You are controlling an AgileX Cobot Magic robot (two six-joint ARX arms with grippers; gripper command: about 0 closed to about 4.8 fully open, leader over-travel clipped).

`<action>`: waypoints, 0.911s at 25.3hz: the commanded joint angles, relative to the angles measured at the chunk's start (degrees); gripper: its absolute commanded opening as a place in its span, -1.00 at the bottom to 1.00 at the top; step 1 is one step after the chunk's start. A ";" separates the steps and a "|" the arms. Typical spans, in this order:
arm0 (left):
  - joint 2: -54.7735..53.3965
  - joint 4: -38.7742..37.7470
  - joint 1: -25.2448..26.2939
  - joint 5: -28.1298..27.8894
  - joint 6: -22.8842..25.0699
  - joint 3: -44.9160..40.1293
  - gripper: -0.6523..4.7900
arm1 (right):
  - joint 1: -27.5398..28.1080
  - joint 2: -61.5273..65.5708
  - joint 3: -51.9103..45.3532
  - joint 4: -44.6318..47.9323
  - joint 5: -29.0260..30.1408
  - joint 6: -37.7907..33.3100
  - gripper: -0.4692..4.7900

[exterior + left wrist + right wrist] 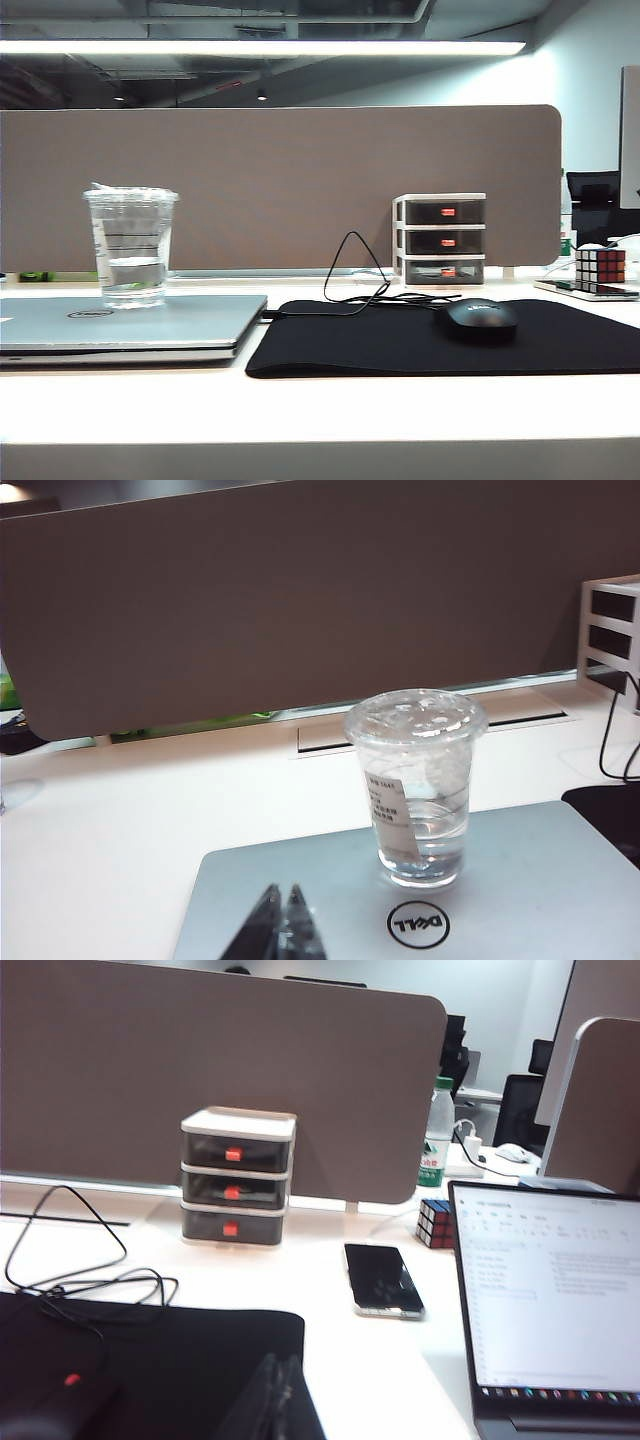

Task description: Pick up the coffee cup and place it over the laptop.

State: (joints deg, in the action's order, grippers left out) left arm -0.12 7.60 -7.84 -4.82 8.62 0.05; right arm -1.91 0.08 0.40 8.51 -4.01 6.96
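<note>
The coffee cup (130, 247), clear ridged plastic with a lid, a white label and some water inside, stands upright on the closed silver laptop (190, 322) at the left of the desk. The left wrist view shows the coffee cup (418, 785) on the laptop lid (530, 880) beside the round Dell logo. My left gripper (282, 892) hovers over the lid's near part, shut and empty, short of the cup. My right gripper (281, 1364) is shut and empty over the black mouse pad (180, 1360). Neither gripper shows in the exterior view.
A black mouse pad (400, 340) with a wired mouse (478, 319) lies right of the laptop. A three-drawer organiser (440, 239) and a brown partition (280, 180) stand behind. A Rubik's cube (600, 266) sits far right. The right wrist view adds a phone (383, 1279) and an open laptop (550, 1310).
</note>
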 commanded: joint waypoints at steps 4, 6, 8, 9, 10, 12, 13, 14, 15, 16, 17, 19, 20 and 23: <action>-0.04 -1.42 0.09 -1.40 -2.12 0.35 -0.77 | 0.00 -0.02 -0.37 0.83 1.42 -0.98 -0.84; -0.04 -3.41 0.09 -1.40 -1.99 0.35 -0.77 | 0.02 -0.02 -0.37 0.79 1.40 -1.18 -0.84; -0.02 -5.03 0.09 -1.42 -1.97 0.35 -0.77 | 0.02 -0.02 -0.37 0.77 1.38 -1.16 -0.84; -0.02 -5.70 0.09 -1.42 -1.97 0.35 -0.77 | 0.02 -0.02 -0.37 0.72 1.36 -1.16 -0.84; -0.02 -6.40 0.09 -1.40 -1.99 0.35 -0.77 | 0.02 -0.02 -0.37 0.70 1.36 -1.16 -0.84; -0.02 -6.73 0.09 -1.42 -1.99 0.35 -0.77 | 0.02 -0.02 -0.37 0.70 1.36 -1.16 -0.84; -0.02 -6.73 0.09 -1.42 -1.97 0.35 -0.77 | 0.02 -0.02 -0.37 0.68 1.38 -1.16 -0.84; -0.02 -6.73 0.09 -1.40 -1.97 0.35 -0.77 | 0.02 -0.02 -0.37 0.68 1.38 -1.16 -0.84; -0.02 -6.73 0.09 -1.42 -1.97 0.35 -0.77 | 0.02 -0.02 -0.37 0.68 1.38 -1.16 -0.84; -0.02 -6.73 0.09 -1.42 -1.97 0.35 -0.77 | 0.02 -0.02 -0.37 0.68 1.36 -1.16 -0.84; -0.02 -6.73 0.09 -1.42 -1.97 0.35 -0.77 | 0.02 -0.02 -0.37 0.68 1.36 -1.16 -0.84; -0.02 -6.73 0.09 -1.42 -1.97 0.35 -0.77 | 0.02 -0.02 -0.37 0.68 1.38 -1.16 -0.84; -0.02 -6.71 0.09 -1.40 -1.97 0.35 -0.77 | 0.02 -0.02 -0.37 0.68 1.36 -1.16 -0.84; -0.02 -6.73 0.09 -1.42 -1.97 0.35 -0.77 | 0.02 -0.02 -0.37 0.66 1.38 -1.16 -0.84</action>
State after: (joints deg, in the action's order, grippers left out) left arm -0.12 0.32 -7.84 -6.11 6.74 0.08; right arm -1.91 0.08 0.40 8.25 -2.76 6.00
